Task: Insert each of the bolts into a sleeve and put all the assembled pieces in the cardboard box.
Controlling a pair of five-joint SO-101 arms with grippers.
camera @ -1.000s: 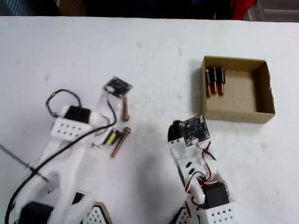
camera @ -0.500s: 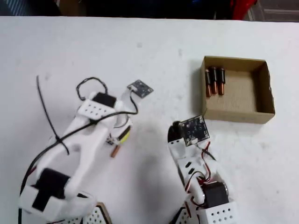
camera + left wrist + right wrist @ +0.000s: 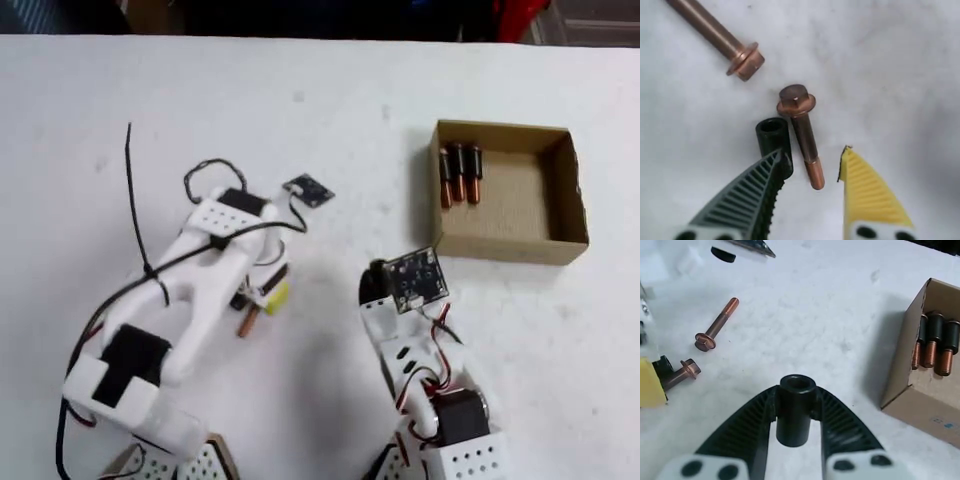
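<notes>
Left gripper (image 3: 813, 155): open, straddling bolt (image 3: 802, 132) (close on it alone, clear of loose sleeve (image 3: 773, 137)).
Right gripper (image 3: 796, 397): clamped on upright sleeve (image 3: 795, 427).

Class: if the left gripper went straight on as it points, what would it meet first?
Probably the bolt lying between the open fingers of the left gripper; depth is unclear.

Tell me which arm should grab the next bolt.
Left. The left gripper is open and straddles a bolt lying on the table. The right gripper is shut on a sleeve, farther from that bolt.
</notes>
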